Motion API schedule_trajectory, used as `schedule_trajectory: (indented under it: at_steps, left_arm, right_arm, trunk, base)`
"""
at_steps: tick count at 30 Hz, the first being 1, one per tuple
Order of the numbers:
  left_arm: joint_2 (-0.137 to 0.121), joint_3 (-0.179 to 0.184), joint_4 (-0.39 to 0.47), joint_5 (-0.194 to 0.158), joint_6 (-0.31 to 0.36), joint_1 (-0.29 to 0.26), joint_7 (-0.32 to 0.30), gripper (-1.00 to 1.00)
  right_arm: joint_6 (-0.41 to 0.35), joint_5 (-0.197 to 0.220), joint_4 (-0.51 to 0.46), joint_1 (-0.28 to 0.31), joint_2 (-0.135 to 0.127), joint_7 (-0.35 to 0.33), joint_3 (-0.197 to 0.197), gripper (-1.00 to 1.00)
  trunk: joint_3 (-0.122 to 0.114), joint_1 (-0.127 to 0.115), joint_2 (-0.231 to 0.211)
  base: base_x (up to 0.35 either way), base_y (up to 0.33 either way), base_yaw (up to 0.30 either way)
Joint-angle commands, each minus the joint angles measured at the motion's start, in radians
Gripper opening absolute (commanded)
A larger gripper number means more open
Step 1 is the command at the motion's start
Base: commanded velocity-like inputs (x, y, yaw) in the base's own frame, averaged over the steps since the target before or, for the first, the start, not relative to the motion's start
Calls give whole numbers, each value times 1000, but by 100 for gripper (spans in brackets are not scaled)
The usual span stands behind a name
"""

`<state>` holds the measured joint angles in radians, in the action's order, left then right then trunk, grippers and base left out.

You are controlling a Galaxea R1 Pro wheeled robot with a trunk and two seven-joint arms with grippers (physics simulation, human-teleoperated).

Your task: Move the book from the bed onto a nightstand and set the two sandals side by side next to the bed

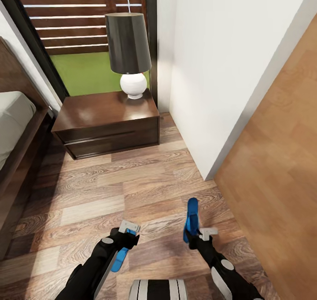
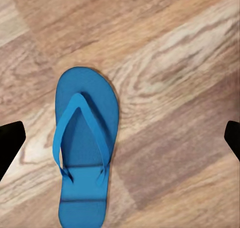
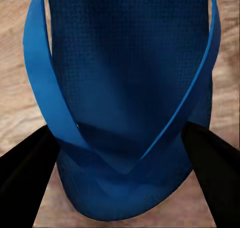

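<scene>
One blue sandal (image 2: 85,148) lies flat on the wood floor, straps up. My left gripper (image 2: 120,140) hovers open over it, fingers spread wide to either side and not touching it. In the head view this sandal (image 1: 118,258) peeks out beside the left gripper (image 1: 125,236). The other sandal (image 1: 191,216) is in my right gripper (image 1: 198,237), which is shut on it; up close the black fingers (image 3: 25,180) press both edges of its sole (image 3: 130,62). The nightstand (image 1: 110,115) stands ahead by the bed (image 1: 15,128). The book is out of view.
A lamp (image 1: 130,49) with a dark shade and a white round base stands on the nightstand's back right corner. A white wall corner (image 1: 207,93) juts in on the right, with a tan wood panel (image 1: 277,181) beyond it. Plank floor (image 1: 132,190) lies between me and the nightstand.
</scene>
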<state>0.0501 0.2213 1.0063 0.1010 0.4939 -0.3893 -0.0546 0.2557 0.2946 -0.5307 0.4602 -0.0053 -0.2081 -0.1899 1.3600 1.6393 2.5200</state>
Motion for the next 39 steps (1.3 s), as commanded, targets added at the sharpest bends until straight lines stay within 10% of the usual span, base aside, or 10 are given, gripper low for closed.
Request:
schedule_trajectory:
  at_steps: [1,10,14,18,39]
  left_arm:
    - [2,0,2,9,4,0,-6,100]
    - [26,2,0,3,9,1,-10,100]
    - [28,1,0,3,9,1,-9,100]
    - [28,1,0,3,9,1,-8,100]
    - [-17,-46,13,9,3,1,4,100]
  right_arm:
    - [-5,9,-157,0,0,0,-3,-100]
    - [-5,-32,-289,6,10,205,3,-100]
    - [-4,-213,-291,6,8,264,3,-100]
    - [4,-278,-289,6,8,289,3,-100]
    - [9,-295,-286,6,7,294,6,-100]
  trunk:
    - [1,0,0]
    - [1,0,0]
    - [1,0,0]
    - [12,1,1]
    - [47,5,3]
  base:
    - [0,0,0]
    - [0,0,0]
    - [0,0,0]
    - [0,0,0]
    - [0,0,0]
